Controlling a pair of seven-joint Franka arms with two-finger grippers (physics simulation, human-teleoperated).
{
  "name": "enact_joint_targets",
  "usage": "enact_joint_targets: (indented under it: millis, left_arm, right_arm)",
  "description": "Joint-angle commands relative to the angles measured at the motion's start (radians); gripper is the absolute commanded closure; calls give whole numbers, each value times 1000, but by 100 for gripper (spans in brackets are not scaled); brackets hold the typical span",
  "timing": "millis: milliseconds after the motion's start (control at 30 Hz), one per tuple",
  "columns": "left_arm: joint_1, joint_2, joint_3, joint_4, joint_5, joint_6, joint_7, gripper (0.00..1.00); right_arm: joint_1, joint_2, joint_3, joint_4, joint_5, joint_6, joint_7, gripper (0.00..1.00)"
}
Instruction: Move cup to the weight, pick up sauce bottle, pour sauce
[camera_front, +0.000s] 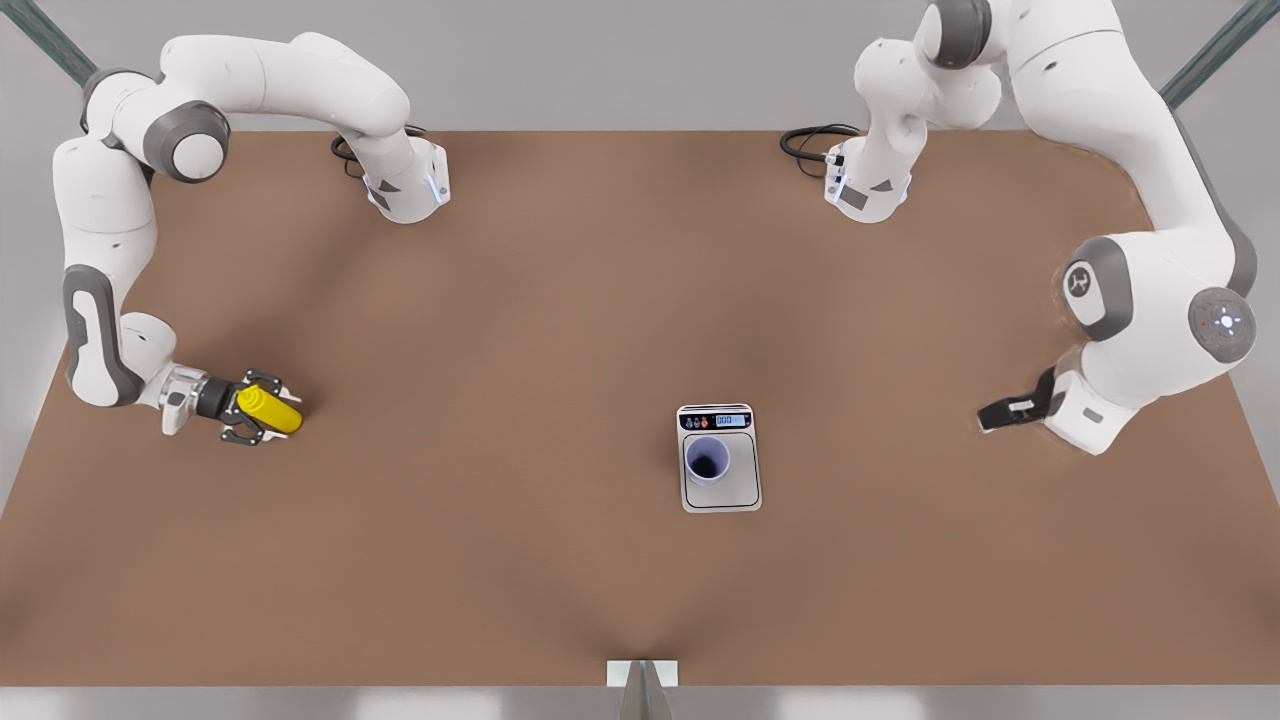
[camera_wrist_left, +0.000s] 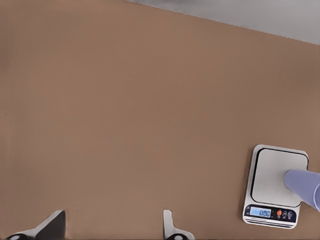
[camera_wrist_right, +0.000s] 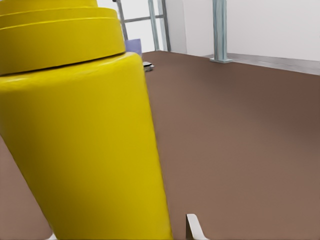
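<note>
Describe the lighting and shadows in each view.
Front view: even, soft light; table darker mid-front, faint shadows by the bottle and right gripper. Left wrist view: flat light, no glare on the scale. Right wrist view: bottle smoothly shaded, table dim.

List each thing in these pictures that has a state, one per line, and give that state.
cup: upright on the weight's plate, apart from both grippers.
weight: flat on the table, display lit.
sauce bottle: between the right gripper's fingers, low over the table.
right gripper: shut on the sauce bottle.
left gripper: open, holding nothing.
</note>
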Motion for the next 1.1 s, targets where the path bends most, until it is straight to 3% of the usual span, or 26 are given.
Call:
enact_joint_targets:
  millis: [0, 67, 100, 533, 733, 867, 1067]
  left_arm:
    - [96, -20, -119, 0, 130, -4, 0, 0]
    - [171, -77, -220, -14, 162, -10, 8, 0]
    - [244, -80, -336, -11, 162, -23, 8, 0]
    - [201, -10, -332, 15, 201, 32, 3, 0]
    - [199, 0, -333, 49, 201, 29, 2, 0]
    - [173, 16, -343, 70, 202, 38, 2, 0]
    - [175, 18, -333, 72, 202, 38, 3, 0]
  right_arm:
    - [0, 0, 0, 0, 1, 0, 0, 31]
    - [0, 0, 0, 1, 2, 0, 0, 34]
    - [0, 0, 0, 1, 2, 2, 0, 35]
    - [0, -2, 0, 3, 8, -2, 3, 43]
    - [28, -83, 15, 49, 1, -15, 207, 43]
    - [179, -190, 8, 164, -104, 14, 475, 44]
    - [508, -328, 8, 166, -236, 245, 873, 44]
